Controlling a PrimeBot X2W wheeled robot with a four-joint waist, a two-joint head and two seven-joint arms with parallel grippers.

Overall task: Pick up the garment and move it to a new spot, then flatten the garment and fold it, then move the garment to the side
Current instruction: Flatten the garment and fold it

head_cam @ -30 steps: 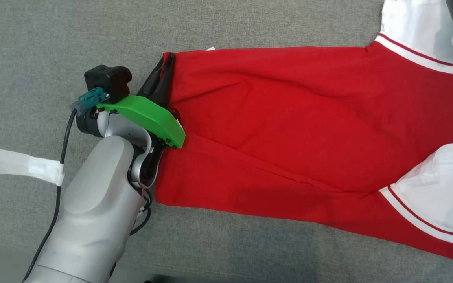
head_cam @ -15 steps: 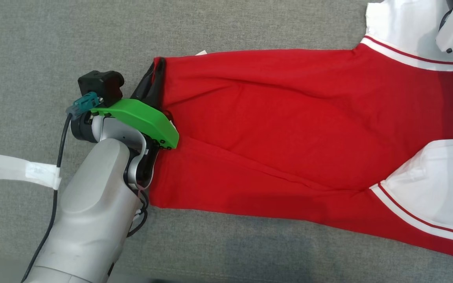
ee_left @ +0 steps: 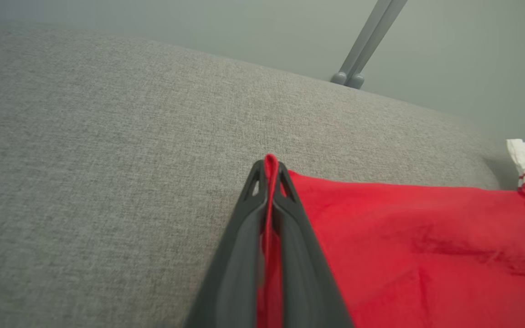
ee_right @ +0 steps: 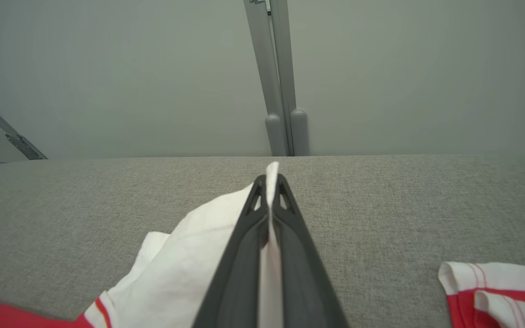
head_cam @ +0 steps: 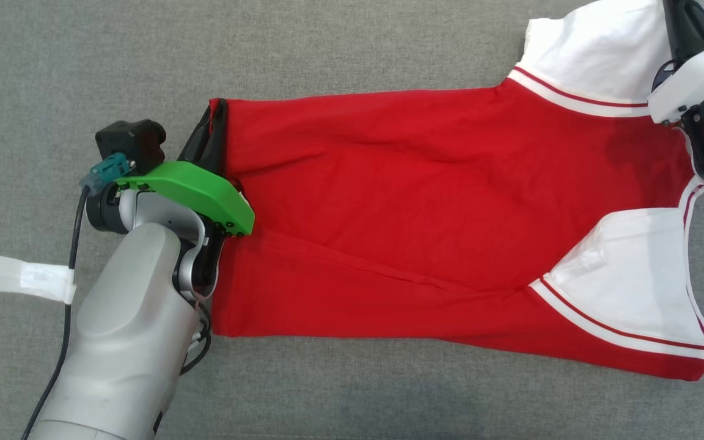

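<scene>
Grey woven cloth (head_cam: 352, 49) covers the whole work surface, with a pale wall (ee_right: 107, 68) behind it and a grey metal post (ee_right: 276, 68) standing at 12 o'clock in the right wrist view. Across the middle of the head view lies the garment (head_cam: 401, 201), a red shirt spread mostly flat, its hem toward 9 o'clock. Its upper white sleeve (head_cam: 590, 55) sits toward 1 o'clock and its lower white sleeve (head_cam: 627, 287) toward 4 o'clock (each is edged with a thin red stripe). The left gripper (ee_left: 270, 166) is clenched on the hem's upper corner, a thin fold of red cloth pinched between its dark fingers and showing at their tips. The right gripper (ee_right: 271, 180) is clamped on the upper white sleeve, white cloth running up between its closed fingers. A shallow crease crosses the red body diagonally. A strip of white tape (head_cam: 10, 278) lies on the cloth at 9 o'clock, beside the left forearm (head_cam: 126, 342)
</scene>
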